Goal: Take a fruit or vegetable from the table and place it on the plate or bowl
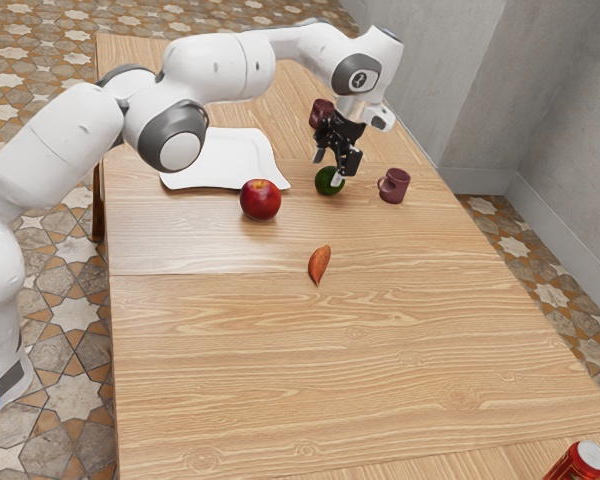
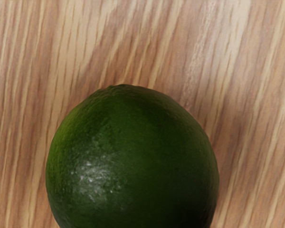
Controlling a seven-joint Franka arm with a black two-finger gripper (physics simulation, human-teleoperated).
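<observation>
Exterior view gives you the lime (image 1: 329, 181) on the desk (image 1: 380, 330) at the apple's (image 1: 261, 199) 3 o'clock, gripper (image 1: 336, 170) over it, jaws' state you cannot tell; wrist view shows it near-round, no clear long axis

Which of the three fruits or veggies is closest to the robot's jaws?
The green lime, right at the jaws; the red apple and the orange-brown vegetable lie farther off.

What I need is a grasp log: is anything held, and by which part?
Cannot tell: the gripper is low over the lime, which sits on the table.
</observation>
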